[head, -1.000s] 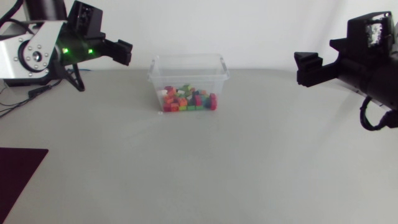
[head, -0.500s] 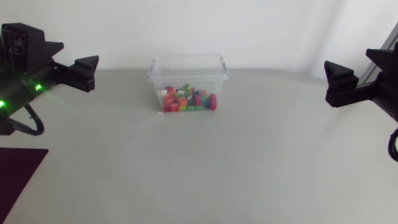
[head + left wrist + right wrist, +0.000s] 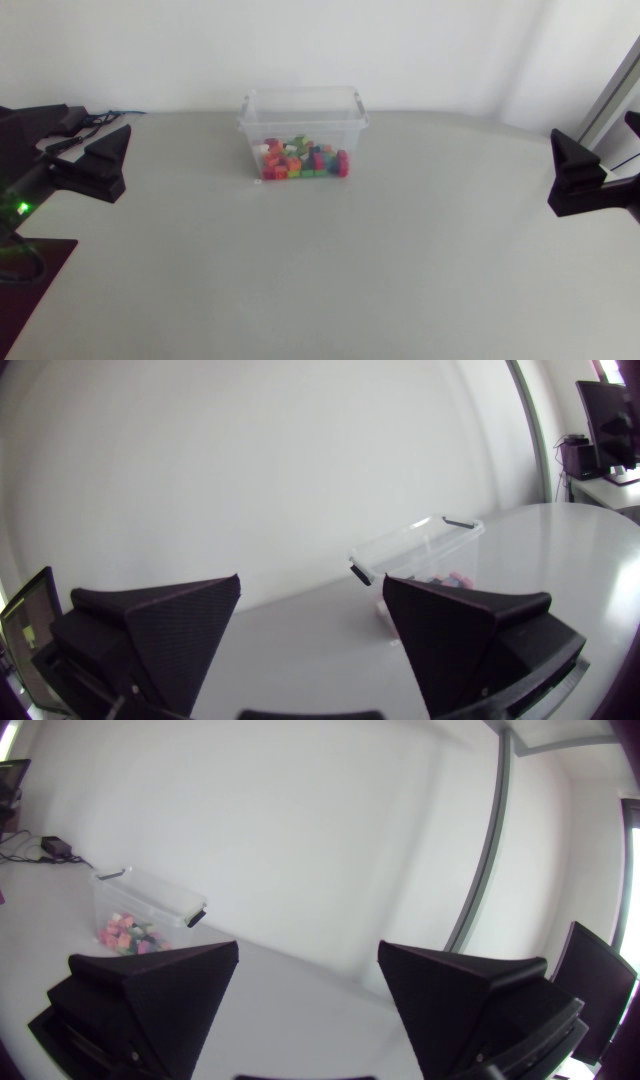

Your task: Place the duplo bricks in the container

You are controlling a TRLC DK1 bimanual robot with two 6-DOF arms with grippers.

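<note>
No writing, label, number or sign can be read in any view, neither on the clear container nor on the coloured bricks inside it.

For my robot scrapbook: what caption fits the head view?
Duplo bricks lie in the clear container; left gripper and right gripper sit open at opposite table edges.

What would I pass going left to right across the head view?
Left arm's matte black claw → clear plastic container with the colourful duplo bricks inside → right arm's matte black claw.
</note>
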